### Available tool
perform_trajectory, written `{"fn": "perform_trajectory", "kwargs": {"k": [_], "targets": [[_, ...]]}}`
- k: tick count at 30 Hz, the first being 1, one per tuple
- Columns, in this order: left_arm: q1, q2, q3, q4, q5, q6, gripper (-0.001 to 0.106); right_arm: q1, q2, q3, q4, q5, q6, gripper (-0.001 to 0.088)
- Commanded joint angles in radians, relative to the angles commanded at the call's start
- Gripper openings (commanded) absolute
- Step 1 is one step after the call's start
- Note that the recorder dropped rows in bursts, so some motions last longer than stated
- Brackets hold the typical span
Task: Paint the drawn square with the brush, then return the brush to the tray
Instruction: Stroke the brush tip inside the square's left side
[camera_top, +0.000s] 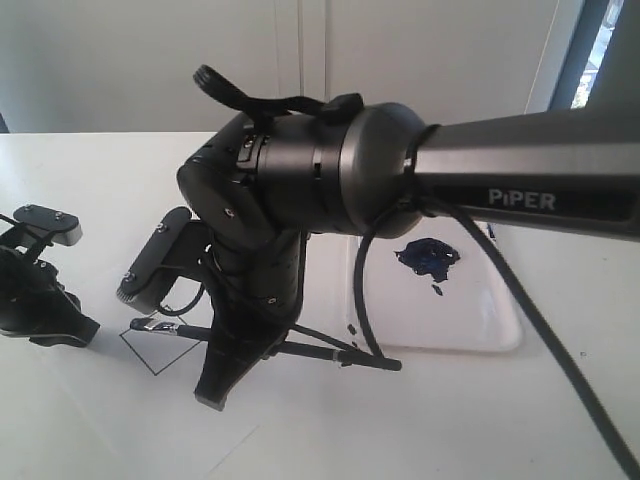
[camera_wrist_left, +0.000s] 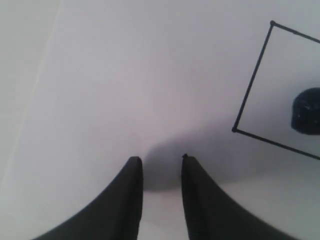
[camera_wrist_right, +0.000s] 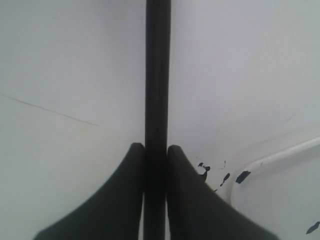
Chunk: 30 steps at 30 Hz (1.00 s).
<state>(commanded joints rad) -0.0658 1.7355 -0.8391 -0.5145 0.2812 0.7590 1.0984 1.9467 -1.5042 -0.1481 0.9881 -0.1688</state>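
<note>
My right gripper (camera_top: 213, 395) (camera_wrist_right: 156, 146) points down at the white paper and is shut on the black handle of the brush (camera_top: 300, 350) (camera_wrist_right: 158, 75). The brush lies nearly level above the paper. Its silver ferrule (camera_top: 160, 327) and dark tip sit over the upper corner of the drawn square (camera_top: 150, 365) (camera_wrist_left: 254, 76), whose inside looks blank white. The white tray (camera_top: 500, 330) (camera_wrist_right: 280, 157) lies to the right with a dark blue paint blob (camera_top: 428, 257). My left gripper (camera_top: 70, 335) (camera_wrist_left: 160, 159) rests at the far left, open with nothing between its fingers.
The right arm's bulky wrist and black cable (camera_top: 520, 300) cover the middle of the exterior view and cross over the tray. Small blue paint specks (camera_wrist_right: 205, 170) mark the paper beside the tray's rim. A dark round part (camera_wrist_left: 307, 111) hangs over the square.
</note>
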Motion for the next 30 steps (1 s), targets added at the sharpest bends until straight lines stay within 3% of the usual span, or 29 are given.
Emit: {"fn": "perform_trajectory", "kwargs": {"k": [30], "targets": [[0.000,0.000,0.000,0.000,0.004,-0.003,0.034,0.000,0.051,0.000,0.024,-0.065,0.000,0.0000]]}}
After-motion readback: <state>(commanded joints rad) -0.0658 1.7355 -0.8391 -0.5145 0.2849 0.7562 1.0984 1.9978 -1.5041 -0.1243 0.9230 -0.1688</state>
